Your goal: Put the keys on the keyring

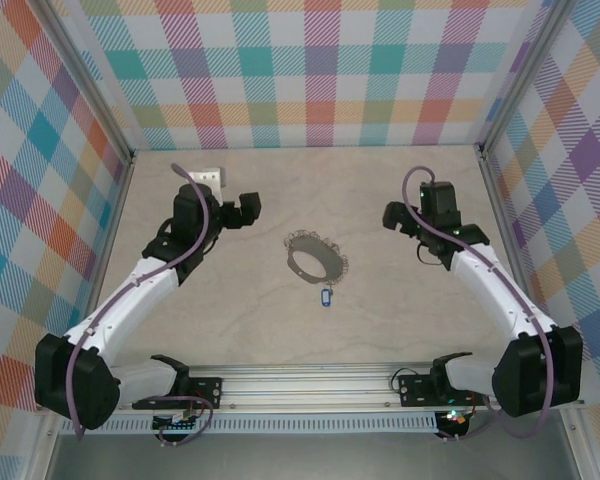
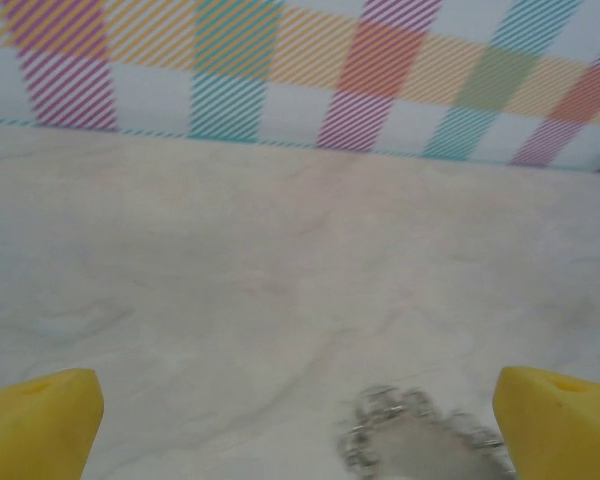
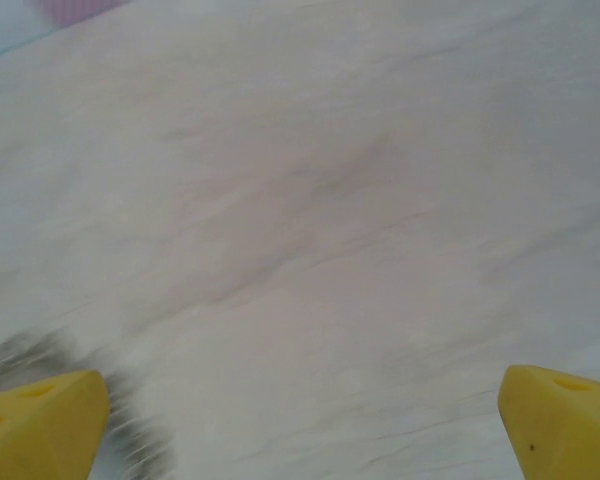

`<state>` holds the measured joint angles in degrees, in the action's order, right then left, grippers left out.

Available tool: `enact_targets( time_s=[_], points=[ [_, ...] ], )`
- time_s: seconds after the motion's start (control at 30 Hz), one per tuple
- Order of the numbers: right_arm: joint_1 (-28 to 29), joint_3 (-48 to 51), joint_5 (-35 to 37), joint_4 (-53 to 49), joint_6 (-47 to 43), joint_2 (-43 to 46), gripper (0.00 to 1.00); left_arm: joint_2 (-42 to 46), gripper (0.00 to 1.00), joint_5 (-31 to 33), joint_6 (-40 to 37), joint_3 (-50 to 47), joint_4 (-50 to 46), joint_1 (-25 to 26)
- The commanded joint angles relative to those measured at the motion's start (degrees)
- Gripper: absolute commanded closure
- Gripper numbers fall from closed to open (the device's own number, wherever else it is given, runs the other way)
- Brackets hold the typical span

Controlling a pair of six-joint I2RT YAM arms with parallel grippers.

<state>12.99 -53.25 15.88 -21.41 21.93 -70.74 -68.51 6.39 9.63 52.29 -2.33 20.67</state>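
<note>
The keyring [image 1: 316, 258], a thin grey hoop with a fringed rim, lies flat at the middle of the table. The keys [image 1: 326, 297], with a small blue oval tag, lie just at the hoop's near rim; whether they hang on it I cannot tell. My left gripper [image 1: 245, 208] hovers to the hoop's left, open and holding nothing. In the left wrist view its yellow fingertips [image 2: 40, 425] stand wide apart, with the blurred keyring [image 2: 420, 440] low between them. My right gripper [image 1: 395, 218] is to the hoop's right, open and holding nothing, its yellow fingertips [image 3: 565, 420] far apart over bare table.
A small white bracket [image 1: 208, 177] is part of the left arm's wrist. Plaid walls [image 1: 320, 70] close in the table on three sides. A metal rail [image 1: 310, 385] runs along the near edge between the arm bases.
</note>
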Motion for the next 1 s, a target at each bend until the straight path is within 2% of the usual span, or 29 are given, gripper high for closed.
enact_targets(
  time_s=[0.0, 0.1, 0.3, 0.47, 0.57, 0.63, 0.77, 0.83, 0.87, 0.9, 0.97],
  points=[
    [-1.7, 5.6, 16.5, 13.3, -6.9, -0.2, 0.00, 0.5, 0.00, 6.0, -6.5, -5.4, 9.1, -2.0],
    [-4.4, 8.5, 17.4, 16.6, -9.2, -2.6, 0.00, 0.9, 0.00, 7.8, -9.2, -12.9, 17.7, -5.3],
    [-6.3, 19.2, 14.7, 39.1, -16.2, -7.1, 0.00, 1.4, 0.00, 9.6, -10.4, -24.5, 28.7, -12.1],
    [-6.7, 24.5, 9.4, 53.6, -17.3, -11.6, 0.00, -2.6, 0.00, 6.6, -10.4, -27.8, 35.0, -15.2],
    [-7.4, 26.6, 6.3, 61.8, -18.4, -14.6, 0.00, -8.3, 0.00, 3.8, -9.6, -28.4, 39.4, -16.4],
    [-8.0, 25.3, 1.7, 59.8, -19.4, -15.4, 0.00, -11.9, 0.00, 1.9, -10.3, -29.5, 44.0, -16.4],
    [-10.4, 26.9, -5.8, 62.4, -19.6, -15.2, 0.00, -20.7, 0.00, 0.2, -10.9, -30.4, 52.9, -16.4],
    [-11.0, 27.3, -9.4, 63.3, -20.0, -15.7, 0.00, -20.7, 0.00, -0.5, -11.3, -28.1, 47.3, -16.4],
    [-11.8, 28.3, -11.5, 65.5, -19.8, -16.3, 0.00, -21.7, 0.00, -0.9, -11.6, -28.4, 49.7, -16.4],
    [-12.2, 30.7, -12.4, 72.6, -20.0, -18.2, 0.00, -21.1, 0.00, -1.1, -11.5, -27.9, 48.2, -16.4],
    [-12.4, 29.6, -12.8, 67.9, -19.8, -17.0, 0.00, -21.4, 0.00, -1.3, -11.5, -27.8, 48.2, -16.5]
  ],
)
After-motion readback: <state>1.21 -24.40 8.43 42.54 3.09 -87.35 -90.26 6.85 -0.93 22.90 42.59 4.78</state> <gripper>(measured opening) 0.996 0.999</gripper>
